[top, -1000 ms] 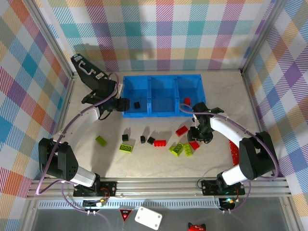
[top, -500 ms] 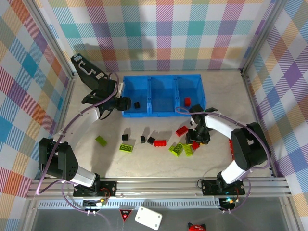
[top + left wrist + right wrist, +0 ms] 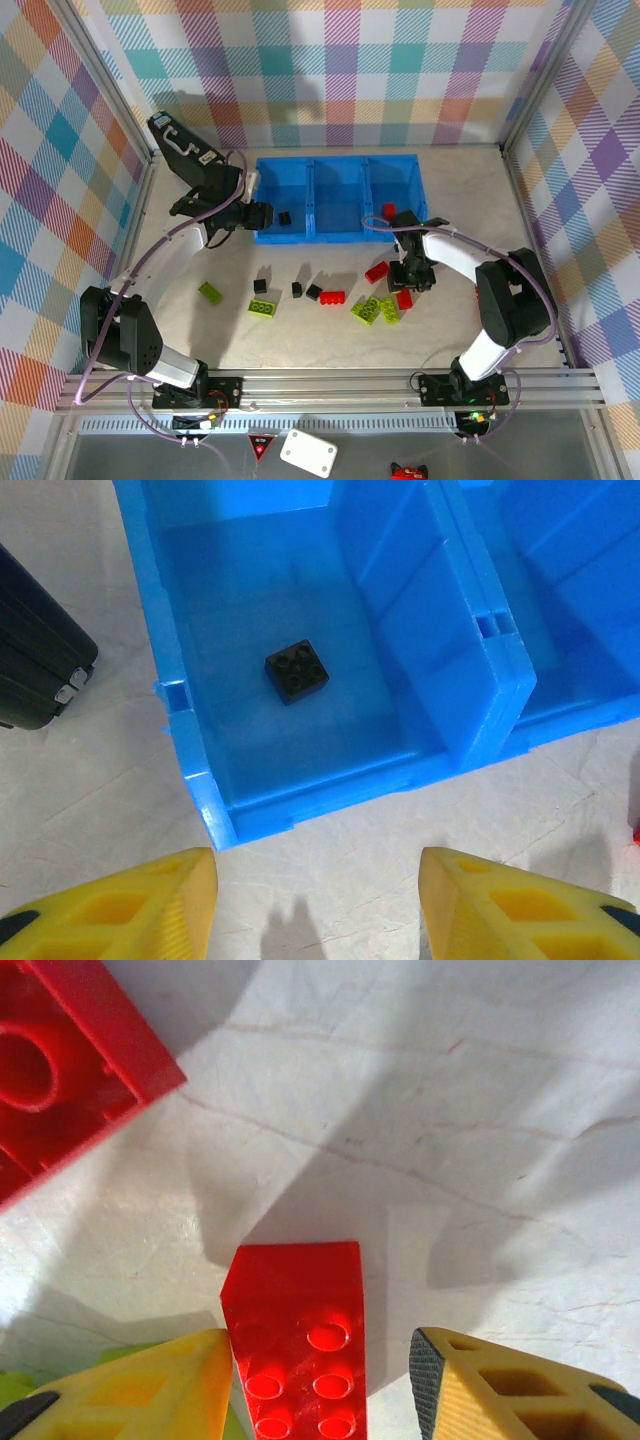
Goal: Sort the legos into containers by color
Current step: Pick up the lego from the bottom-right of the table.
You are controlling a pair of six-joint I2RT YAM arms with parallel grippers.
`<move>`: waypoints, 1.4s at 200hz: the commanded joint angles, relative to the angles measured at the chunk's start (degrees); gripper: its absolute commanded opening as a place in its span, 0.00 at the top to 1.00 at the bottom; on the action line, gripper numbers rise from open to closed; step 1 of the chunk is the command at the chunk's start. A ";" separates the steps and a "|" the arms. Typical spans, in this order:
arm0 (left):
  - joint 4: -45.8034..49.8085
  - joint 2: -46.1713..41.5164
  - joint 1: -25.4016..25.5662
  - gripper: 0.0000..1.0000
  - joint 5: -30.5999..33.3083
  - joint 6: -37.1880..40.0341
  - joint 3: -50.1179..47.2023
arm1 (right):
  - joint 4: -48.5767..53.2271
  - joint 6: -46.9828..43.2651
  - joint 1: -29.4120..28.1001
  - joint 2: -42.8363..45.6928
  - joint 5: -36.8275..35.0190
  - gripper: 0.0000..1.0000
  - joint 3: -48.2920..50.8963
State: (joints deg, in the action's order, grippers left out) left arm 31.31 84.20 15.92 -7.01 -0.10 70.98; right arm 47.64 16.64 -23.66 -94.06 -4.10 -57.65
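Observation:
The containers are one blue tray of three compartments. A black lego lies in its left compartment and a red one in the right. My left gripper hangs open above the left edge of the left compartment. My right gripper is low over a red lego, open around it. Its left finger touches the brick, and a gap stays at the right pad. Red, lime and black legos lie loose in a row mid-table.
A black case stands left of the tray, close to my left arm. Another red brick lies just beyond the right gripper. Two lime bricks sit against its near left side. Plaid walls close the table on three sides.
The right gripper has shifted slightly left and settled over the red lego, its jaws narrowing, while the arm's elbow swung back. The left arm has stayed put.

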 commanded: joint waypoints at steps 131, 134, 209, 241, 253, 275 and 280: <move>-0.33 -1.24 -0.54 0.44 -2.40 0.89 -0.06 | 1.48 0.61 0.19 1.35 0.96 0.52 -0.91; -0.29 -1.16 -0.54 0.44 -2.40 0.88 -0.02 | 1.49 0.67 0.19 1.48 1.06 0.53 -0.89; -0.28 -1.13 -0.54 0.44 -2.29 0.63 -0.05 | -0.97 1.18 0.22 -1.47 3.13 0.52 -0.01; -0.46 -1.41 -0.54 0.44 -2.05 0.74 -0.23 | -0.89 1.16 0.19 -0.95 2.47 0.55 0.23; -0.26 -1.25 -0.54 0.44 -2.04 0.72 -0.14 | -0.54 1.11 0.19 -0.90 2.19 0.57 0.12; -0.19 -0.89 -0.54 0.44 -2.33 0.68 0.12 | -0.28 0.92 0.19 -1.03 1.79 0.61 0.01; -0.19 -0.95 -0.54 0.44 -2.40 0.67 0.12 | -0.12 0.88 0.15 -1.03 1.70 0.62 -0.13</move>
State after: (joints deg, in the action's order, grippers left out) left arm 31.29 84.20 15.92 -8.56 -0.12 70.98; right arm 46.48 17.32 -23.59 -95.00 -1.98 -58.02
